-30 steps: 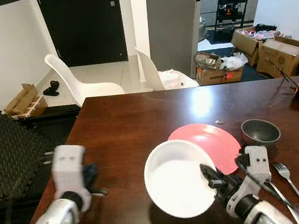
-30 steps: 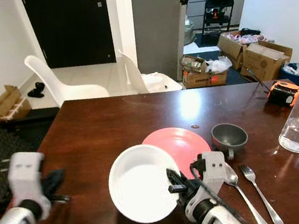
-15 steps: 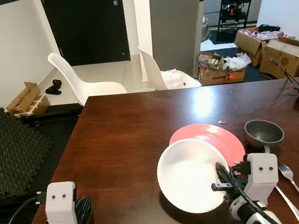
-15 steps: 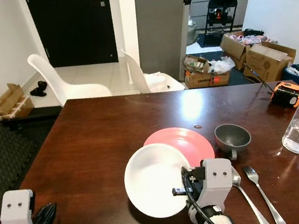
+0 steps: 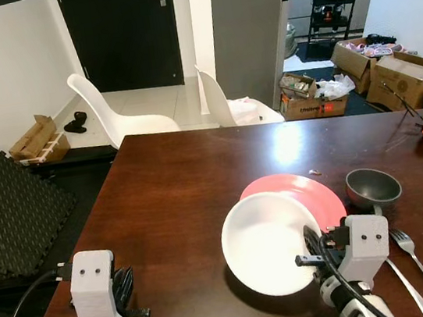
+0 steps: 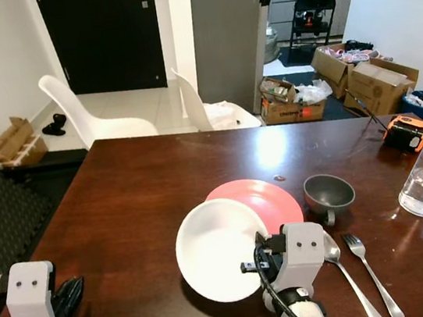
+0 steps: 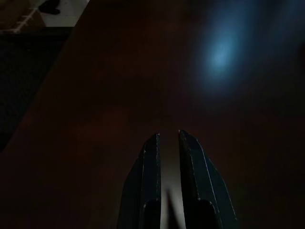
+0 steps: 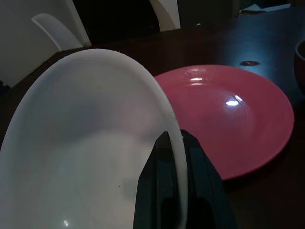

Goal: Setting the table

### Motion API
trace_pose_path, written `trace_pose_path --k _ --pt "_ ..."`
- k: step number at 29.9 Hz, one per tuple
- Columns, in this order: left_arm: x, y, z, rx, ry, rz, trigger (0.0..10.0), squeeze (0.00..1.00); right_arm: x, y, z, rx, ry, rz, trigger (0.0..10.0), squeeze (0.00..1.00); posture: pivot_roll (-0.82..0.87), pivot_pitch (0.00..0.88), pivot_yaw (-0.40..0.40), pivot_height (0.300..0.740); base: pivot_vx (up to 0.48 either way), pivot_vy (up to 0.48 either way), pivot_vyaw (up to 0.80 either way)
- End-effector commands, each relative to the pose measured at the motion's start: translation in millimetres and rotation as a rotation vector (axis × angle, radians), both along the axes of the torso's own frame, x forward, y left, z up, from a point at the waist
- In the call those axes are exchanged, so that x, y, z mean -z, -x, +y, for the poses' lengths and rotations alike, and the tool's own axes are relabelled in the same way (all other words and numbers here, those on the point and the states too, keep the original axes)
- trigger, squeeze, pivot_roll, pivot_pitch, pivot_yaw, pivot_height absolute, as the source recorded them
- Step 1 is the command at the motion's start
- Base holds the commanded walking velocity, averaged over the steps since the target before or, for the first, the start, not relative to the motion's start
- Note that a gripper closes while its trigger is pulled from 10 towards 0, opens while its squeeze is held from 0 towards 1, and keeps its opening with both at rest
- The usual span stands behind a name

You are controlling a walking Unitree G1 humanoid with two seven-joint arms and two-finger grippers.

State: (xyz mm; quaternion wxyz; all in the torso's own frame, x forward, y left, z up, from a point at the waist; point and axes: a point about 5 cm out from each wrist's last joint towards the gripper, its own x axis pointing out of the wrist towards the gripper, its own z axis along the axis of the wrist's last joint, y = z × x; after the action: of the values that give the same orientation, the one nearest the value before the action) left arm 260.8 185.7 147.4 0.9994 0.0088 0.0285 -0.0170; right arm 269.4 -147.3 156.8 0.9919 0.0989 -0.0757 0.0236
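The right gripper (image 8: 174,143) has its jaws clamped on the rim of the white bowl (image 5: 264,243), held over the desk (image 5: 176,187) and overlapping the pink plate (image 5: 311,192). Left gripper (image 7: 167,138): jaws nearly closed, empty, well apart from the plate.
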Motion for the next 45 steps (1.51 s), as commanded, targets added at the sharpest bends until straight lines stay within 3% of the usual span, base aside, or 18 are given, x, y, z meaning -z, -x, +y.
trace_pose_path --k 1,25,45 --pt "8.4 2.6 2.3 -0.013 -0.014 0.032 10.0 0.00 5.1 0.9 1.5 0.003 0.002 0.013 10.0 0.00 0.01 0.105 0.078 0.740 -0.345 0.000 0.00" --pt "8.2 -0.8 2.2 -0.004 -0.026 0.019 10.0 0.00 7.2 -2.6 -2.1 0.016 0.009 0.007 10.0 0.00 0.01 0.089 0.080 0.740 -0.327 0.000 0.00" --pt "15.4 0.0 0.6 0.012 -0.043 0.045 10.0 0.00 15.5 -0.7 -2.1 0.005 0.015 0.040 10.0 0.00 0.01 0.095 0.081 0.740 0.000 0.000 0.00"
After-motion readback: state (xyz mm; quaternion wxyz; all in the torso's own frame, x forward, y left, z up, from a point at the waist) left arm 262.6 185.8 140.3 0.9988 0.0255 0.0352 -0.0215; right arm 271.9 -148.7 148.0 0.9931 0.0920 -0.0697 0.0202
